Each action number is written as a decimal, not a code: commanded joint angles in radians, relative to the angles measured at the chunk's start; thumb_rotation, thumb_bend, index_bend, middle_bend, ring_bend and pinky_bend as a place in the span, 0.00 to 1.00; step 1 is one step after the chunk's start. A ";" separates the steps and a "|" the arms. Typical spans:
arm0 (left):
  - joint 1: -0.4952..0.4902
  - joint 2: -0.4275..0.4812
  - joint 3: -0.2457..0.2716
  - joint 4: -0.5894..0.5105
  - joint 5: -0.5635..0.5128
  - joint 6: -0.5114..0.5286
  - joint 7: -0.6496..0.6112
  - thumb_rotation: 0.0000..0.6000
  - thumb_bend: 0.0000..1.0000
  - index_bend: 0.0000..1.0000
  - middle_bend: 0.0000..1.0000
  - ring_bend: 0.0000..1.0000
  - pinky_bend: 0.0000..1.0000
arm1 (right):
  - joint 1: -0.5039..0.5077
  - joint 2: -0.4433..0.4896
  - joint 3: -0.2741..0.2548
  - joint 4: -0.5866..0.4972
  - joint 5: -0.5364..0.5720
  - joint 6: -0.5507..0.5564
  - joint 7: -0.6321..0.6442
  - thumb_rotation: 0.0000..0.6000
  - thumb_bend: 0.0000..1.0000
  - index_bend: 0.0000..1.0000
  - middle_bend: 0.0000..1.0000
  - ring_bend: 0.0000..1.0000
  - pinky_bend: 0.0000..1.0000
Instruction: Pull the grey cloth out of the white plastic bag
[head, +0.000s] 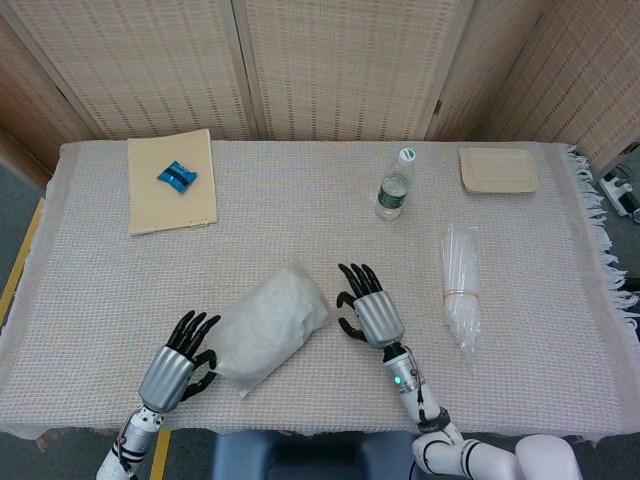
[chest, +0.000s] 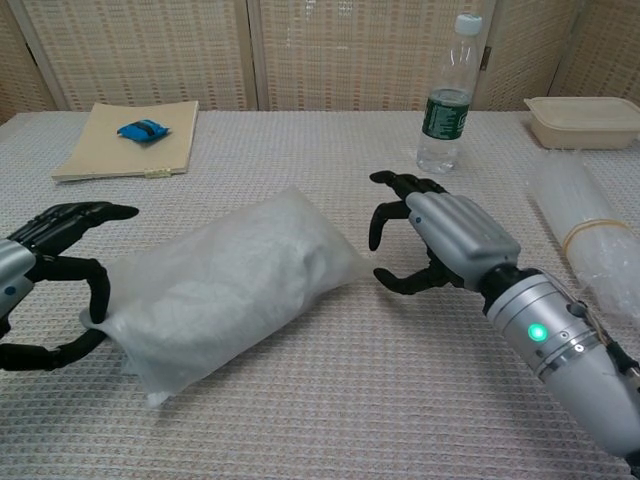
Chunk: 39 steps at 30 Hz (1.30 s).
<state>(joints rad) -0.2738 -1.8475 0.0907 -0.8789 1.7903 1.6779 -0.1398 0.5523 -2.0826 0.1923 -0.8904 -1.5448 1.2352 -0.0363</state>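
Bag end first: left hand curls around the near end of 1 white plastic bag, thumb and index finger pinching its corner, likely to anchor it. Grey cloth sits inside, seen only as a pale bulk. Right hand hovers just beside the bag's far corner, fingers apart, holding nothing, seemingly poised to reach the opening. Beyond it: 1 water bottle.

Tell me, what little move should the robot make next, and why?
Probably ease the right hand leftward onto the near corner of the white plastic bag. Its fingers are spread beside that corner, holding nothing, while the left hand already curls around the bag's other end.
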 joint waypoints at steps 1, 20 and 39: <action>-0.001 0.001 -0.003 0.000 -0.002 0.000 -0.001 1.00 0.54 0.73 0.13 0.00 0.01 | 0.008 -0.011 -0.002 0.008 0.004 0.000 0.006 1.00 0.28 0.48 0.05 0.00 0.00; -0.003 0.023 -0.020 -0.003 -0.016 0.007 -0.019 1.00 0.54 0.73 0.13 0.00 0.01 | 0.053 -0.084 0.004 0.115 0.055 -0.040 0.032 1.00 0.41 0.54 0.07 0.00 0.00; -0.011 0.099 -0.079 0.047 -0.059 0.039 -0.047 1.00 0.55 0.73 0.13 0.00 0.01 | 0.035 0.014 0.031 0.052 0.090 0.008 0.020 1.00 0.60 0.69 0.15 0.00 0.00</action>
<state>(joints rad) -0.2838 -1.7620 0.0226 -0.8440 1.7414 1.7112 -0.1793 0.5977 -2.0922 0.2170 -0.8224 -1.4612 1.2317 -0.0155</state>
